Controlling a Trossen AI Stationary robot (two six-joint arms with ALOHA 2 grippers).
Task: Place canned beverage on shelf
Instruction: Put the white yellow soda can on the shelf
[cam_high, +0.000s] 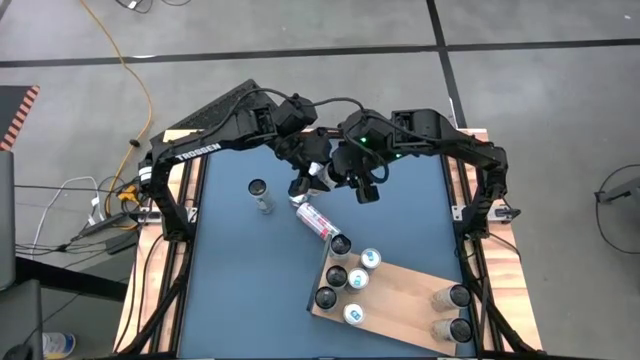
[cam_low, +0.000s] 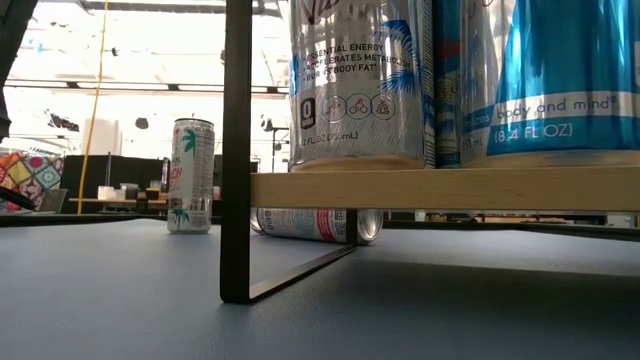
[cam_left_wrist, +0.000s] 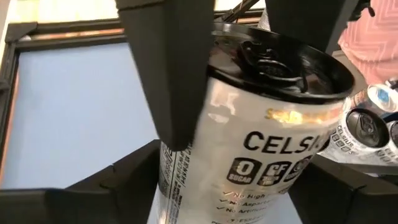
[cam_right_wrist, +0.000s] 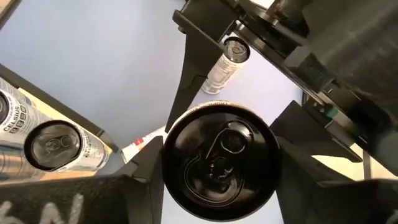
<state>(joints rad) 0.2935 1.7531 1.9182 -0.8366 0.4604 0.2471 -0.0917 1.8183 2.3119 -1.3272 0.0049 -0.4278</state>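
We see both grippers mid-table on one white can (cam_left_wrist: 249, 143), left gripper (cam_high: 305, 182) jaws round its side, right gripper (cam_high: 352, 180) jaws flanking its top, shelf (cam_high: 400, 300) at front-right w/ cans.

A yellow cable (cam_high: 128, 70) snakes across the grey floor (cam_high: 520, 110) beside the table. Far behind the table sits a bright patterned cloth (cam_low: 28, 170). Part of a pink sleeve (cam_left_wrist: 376, 37) shows too.
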